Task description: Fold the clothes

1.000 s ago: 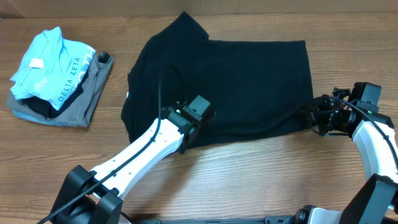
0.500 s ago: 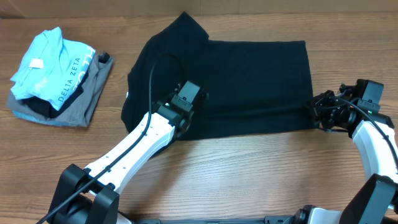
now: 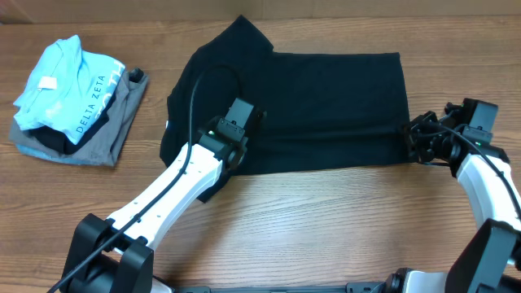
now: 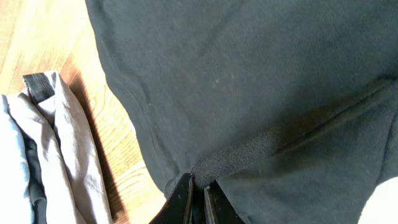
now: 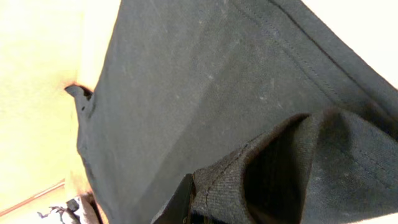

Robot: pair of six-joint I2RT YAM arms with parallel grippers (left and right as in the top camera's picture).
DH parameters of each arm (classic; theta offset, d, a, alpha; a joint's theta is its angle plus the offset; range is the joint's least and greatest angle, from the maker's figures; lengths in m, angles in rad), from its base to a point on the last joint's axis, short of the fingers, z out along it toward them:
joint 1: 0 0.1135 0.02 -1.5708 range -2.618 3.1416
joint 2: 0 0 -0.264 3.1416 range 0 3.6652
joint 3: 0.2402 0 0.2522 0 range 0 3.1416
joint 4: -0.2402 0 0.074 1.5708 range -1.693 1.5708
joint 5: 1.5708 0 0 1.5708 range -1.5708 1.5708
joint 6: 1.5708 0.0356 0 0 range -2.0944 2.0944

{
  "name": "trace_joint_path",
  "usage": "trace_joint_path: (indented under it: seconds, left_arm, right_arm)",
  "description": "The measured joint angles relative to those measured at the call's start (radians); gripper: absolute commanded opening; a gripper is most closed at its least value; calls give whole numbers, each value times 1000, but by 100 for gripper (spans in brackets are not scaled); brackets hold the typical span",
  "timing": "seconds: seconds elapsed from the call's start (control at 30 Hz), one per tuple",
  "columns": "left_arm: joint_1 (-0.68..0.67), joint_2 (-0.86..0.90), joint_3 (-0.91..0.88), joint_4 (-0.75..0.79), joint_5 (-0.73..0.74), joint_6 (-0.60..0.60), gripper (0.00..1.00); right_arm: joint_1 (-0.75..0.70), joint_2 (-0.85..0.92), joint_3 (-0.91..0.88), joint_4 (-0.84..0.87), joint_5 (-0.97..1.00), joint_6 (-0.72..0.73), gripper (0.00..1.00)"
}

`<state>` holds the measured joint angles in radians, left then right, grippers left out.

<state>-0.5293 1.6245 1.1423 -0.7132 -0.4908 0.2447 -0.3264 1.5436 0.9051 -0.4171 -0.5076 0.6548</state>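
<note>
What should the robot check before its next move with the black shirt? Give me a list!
1. Left end effector pinching the black T-shirt: ok.
2. Right end effector pinching the shirt's other side: ok.
3. Lifted edge laid over the shirt between both grips: ok, a ridge shows there.
4. Light blue shirt and grey garment lying apart from the black T-shirt: ok.
5. Far sleeve lying flat: cannot tell.
</note>
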Motion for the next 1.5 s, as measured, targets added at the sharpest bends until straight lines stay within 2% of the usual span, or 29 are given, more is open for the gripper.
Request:
trace_joint_path:
  seconds: [0.93, 1.0, 1.03, 1.07, 1.1, 1.13, 1.2, 1.3, 1.43, 1.5]
  left_arm:
    - [23, 78, 0, 126, 16, -2, 16]
    - [28, 78, 0, 137, 20, -3, 18]
    - [31, 78, 0, 142, 24, -6, 20]
    - [33, 78, 0, 146, 27, -8, 22]
    - [33, 78, 0, 153, 28, -10, 28]
    - [34, 78, 0, 160, 31, -13, 38]
    - [35, 78, 1, 167, 31, -23, 49]
    - [39, 78, 4, 146, 18, -38, 53]
    - [59, 78, 18, 15, -10, -62, 58]
    - [63, 79, 31, -61, -13, -94, 64]
  right_arm:
    - [53, 121, 0, 171, 107, 7, 6]
    - [53, 121, 0, 178, 108, 8, 12]
    - [53, 121, 0, 179, 108, 6, 23]
    - [53, 122, 0, 180, 109, 8, 40]
    - [53, 123, 0, 182, 113, 4, 53]
    - [53, 126, 0, 192, 113, 8, 60]
    - [53, 132, 0, 209, 116, -5, 68]
    - [43, 134, 0, 206, 108, -34, 73]
    - [-29, 134, 1, 160, 45, -57, 75]
    - [-76, 134, 1, 135, -13, -64, 75]
